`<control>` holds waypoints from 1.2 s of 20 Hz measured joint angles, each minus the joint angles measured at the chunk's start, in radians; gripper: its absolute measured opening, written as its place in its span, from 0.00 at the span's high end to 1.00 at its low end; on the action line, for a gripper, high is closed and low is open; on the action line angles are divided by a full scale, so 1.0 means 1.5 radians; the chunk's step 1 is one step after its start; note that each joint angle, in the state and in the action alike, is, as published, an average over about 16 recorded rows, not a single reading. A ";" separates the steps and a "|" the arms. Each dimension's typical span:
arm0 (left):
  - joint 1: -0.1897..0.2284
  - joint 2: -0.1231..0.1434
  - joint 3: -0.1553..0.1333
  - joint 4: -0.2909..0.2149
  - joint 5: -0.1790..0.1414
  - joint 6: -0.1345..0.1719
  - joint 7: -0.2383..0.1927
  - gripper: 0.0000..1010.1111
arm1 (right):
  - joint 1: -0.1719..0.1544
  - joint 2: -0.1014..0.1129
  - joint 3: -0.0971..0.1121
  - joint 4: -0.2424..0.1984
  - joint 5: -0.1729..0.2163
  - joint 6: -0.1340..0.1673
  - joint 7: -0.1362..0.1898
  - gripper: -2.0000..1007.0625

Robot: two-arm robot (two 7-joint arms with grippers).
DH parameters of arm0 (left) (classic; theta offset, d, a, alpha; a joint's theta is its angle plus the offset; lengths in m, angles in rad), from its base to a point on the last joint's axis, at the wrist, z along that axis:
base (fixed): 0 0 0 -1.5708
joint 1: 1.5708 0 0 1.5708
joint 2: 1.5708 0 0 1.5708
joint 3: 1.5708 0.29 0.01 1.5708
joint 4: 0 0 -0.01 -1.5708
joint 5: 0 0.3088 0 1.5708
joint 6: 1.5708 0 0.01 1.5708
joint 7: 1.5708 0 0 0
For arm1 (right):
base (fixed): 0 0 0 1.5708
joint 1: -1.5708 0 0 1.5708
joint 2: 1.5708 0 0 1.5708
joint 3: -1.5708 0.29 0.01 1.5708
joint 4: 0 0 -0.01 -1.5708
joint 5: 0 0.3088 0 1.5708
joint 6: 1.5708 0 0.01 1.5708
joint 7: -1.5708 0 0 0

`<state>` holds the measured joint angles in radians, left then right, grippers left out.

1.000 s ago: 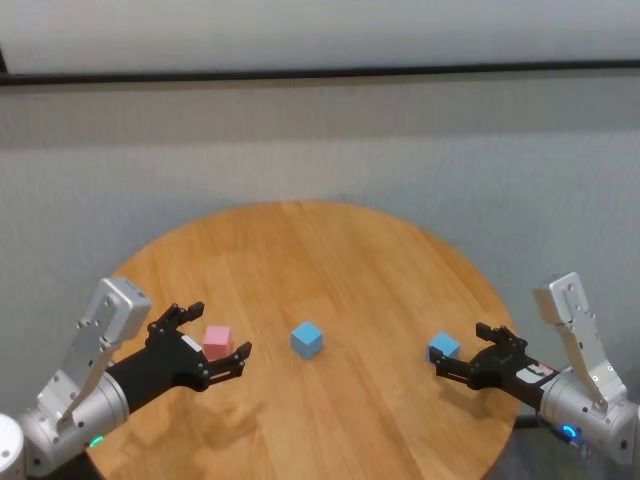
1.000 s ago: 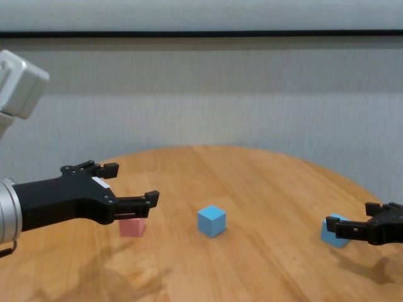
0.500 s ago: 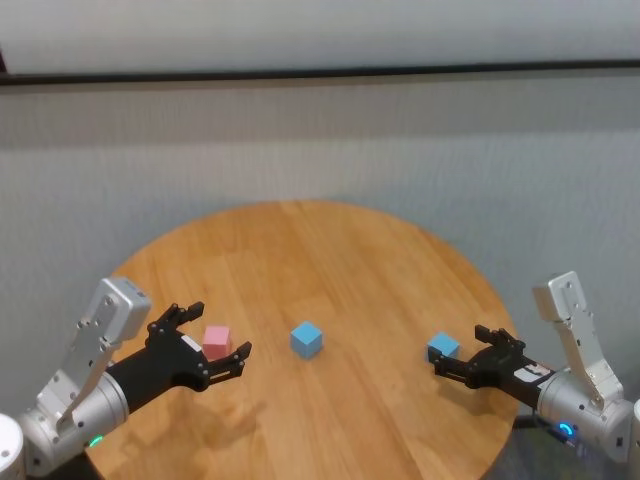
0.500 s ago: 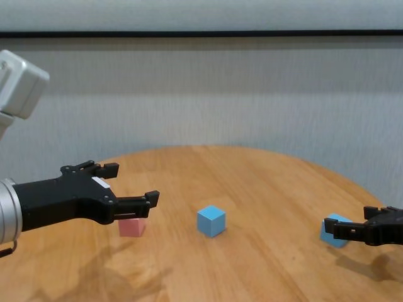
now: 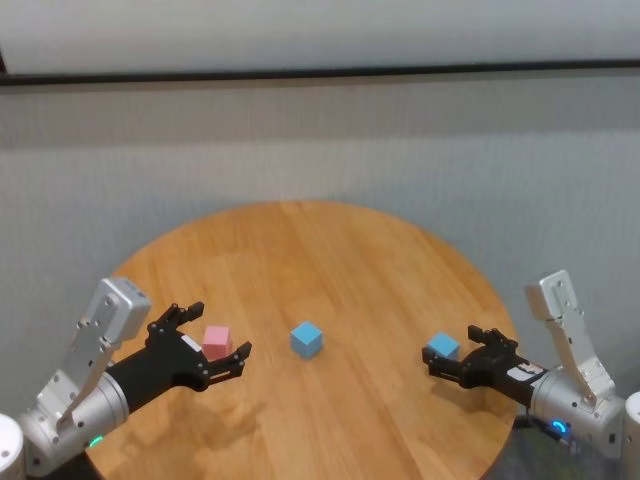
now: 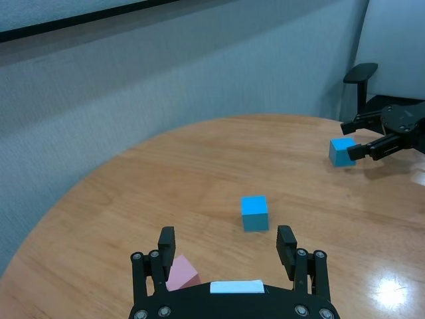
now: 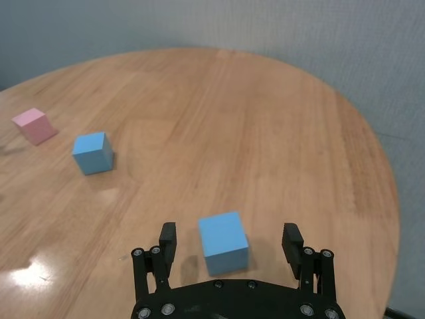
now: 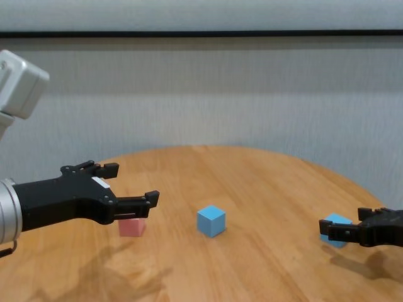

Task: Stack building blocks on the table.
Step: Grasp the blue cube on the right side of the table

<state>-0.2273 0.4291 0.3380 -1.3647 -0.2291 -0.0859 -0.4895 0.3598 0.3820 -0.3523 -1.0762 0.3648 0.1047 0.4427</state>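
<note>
Left gripper (image 5: 213, 341): black, matte, jaws spread wide, nothing held. It is held well above the table's left side, with the pink cube (image 5: 216, 340) sitting on the table below the two fingers. From the head view contact cannot be confirmed; the left wrist view shows the cube just inside one finger (image 6: 165, 245), but lying well below it. Finger tips are blocky and squared, with bolt heads visible along the gripper base.

Right gripper (image 5: 452, 352): same black build, jaws also fully spread, nothing gripped. It is reached in from the table's right edge. One light blue cube (image 5: 442, 346) is seen between its fingers in the right wrist view, clear of both pads (image 7: 291, 239) and resting flat on the wood.

The other blue cube (image 5: 306, 339) is set near the table's middle, well apart from both grippers, turned with one corner toward the robot. All three cubes are plain, matte, sharp-edged, equal in size, each standing alone on the surface; none is stacked.

Table (image 5: 330, 250): round, light orange-brown plank top with visible grain and seam lines, slightly glossy, with light glare picked up near both grippers. Silver-grey forearm housings are seen behind each gripper. A pale grey textured wall (image 5: 320, 150) with a dark horizontal strip is behind the table.
</note>
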 joint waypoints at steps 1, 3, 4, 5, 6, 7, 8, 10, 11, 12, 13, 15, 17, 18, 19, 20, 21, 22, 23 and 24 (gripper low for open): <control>0.000 0.000 0.000 0.000 0.000 0.000 0.000 0.01 | 0.001 -0.001 0.000 0.002 -0.001 0.000 0.001 0.00; 0.000 0.000 0.000 0.000 0.000 0.000 0.000 0.01 | 0.003 -0.002 -0.001 0.004 -0.004 0.000 0.003 0.00; 0.000 0.000 0.000 0.000 0.000 0.000 0.000 0.01 | 0.003 -0.003 -0.001 0.005 -0.006 0.000 0.004 0.00; 0.000 0.000 0.000 0.000 0.000 0.000 0.000 0.01 | 0.004 -0.004 -0.001 0.006 -0.007 0.001 0.005 0.00; 0.000 0.000 0.000 0.000 0.000 0.000 0.000 0.01 | 0.005 -0.004 -0.001 0.007 -0.008 0.001 0.005 0.00; 0.000 0.000 0.000 0.000 0.000 0.000 0.000 0.01 | 0.005 -0.005 -0.001 0.007 -0.010 0.001 0.006 0.00; 0.000 0.000 0.000 0.000 0.000 0.000 0.000 0.01 | 0.005 -0.005 -0.001 0.008 -0.011 0.002 0.006 0.00; 0.000 0.000 0.000 0.000 0.000 0.000 0.000 0.01 | 0.006 -0.006 -0.001 0.009 -0.012 0.003 0.007 0.00; 0.000 0.000 0.000 0.000 0.000 0.000 0.000 0.01 | 0.007 -0.006 -0.001 0.009 -0.013 0.003 0.007 0.00; 0.000 0.000 0.000 0.000 0.000 0.000 0.000 0.01 | 0.007 -0.007 -0.001 0.010 -0.014 0.003 0.007 0.00; 0.000 0.000 0.000 0.000 0.000 0.000 0.000 0.01 | 0.008 -0.007 -0.001 0.011 -0.015 0.003 0.008 0.00; 0.000 0.000 0.000 0.000 0.000 0.000 0.000 0.01 | 0.009 -0.008 -0.001 0.013 -0.016 0.004 0.008 0.00; 0.000 0.000 0.000 0.000 0.000 0.000 0.000 0.01 | 0.010 -0.010 0.000 0.015 -0.017 0.004 0.008 0.00; 0.000 0.000 0.000 0.000 0.000 0.000 0.000 0.01 | 0.011 -0.010 0.000 0.016 -0.018 0.004 0.008 0.00; 0.000 0.000 0.000 0.000 0.000 0.000 0.000 0.01 | 0.012 -0.011 0.000 0.017 -0.018 0.004 0.009 0.00; 0.000 0.000 0.000 0.000 0.000 0.000 0.000 0.01 | 0.013 -0.012 0.000 0.018 -0.019 0.004 0.009 0.00; 0.000 0.000 0.000 0.000 0.000 0.000 0.000 0.01 | 0.014 -0.012 0.000 0.020 -0.020 0.004 0.009 0.00; 0.000 0.000 0.000 0.000 0.000 0.000 0.000 0.01 | 0.015 -0.013 0.000 0.021 -0.020 0.004 0.010 0.00; 0.000 0.000 0.000 0.000 0.000 0.000 0.000 0.01 | 0.016 -0.013 0.000 0.022 -0.021 0.004 0.010 0.00; 0.000 0.000 0.000 0.000 0.000 0.000 0.000 0.01 | 0.017 -0.014 0.000 0.024 -0.021 0.003 0.010 0.00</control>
<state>-0.2273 0.4291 0.3379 -1.3647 -0.2291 -0.0859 -0.4895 0.3847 0.3609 -0.3515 -1.0408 0.3327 0.1097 0.4582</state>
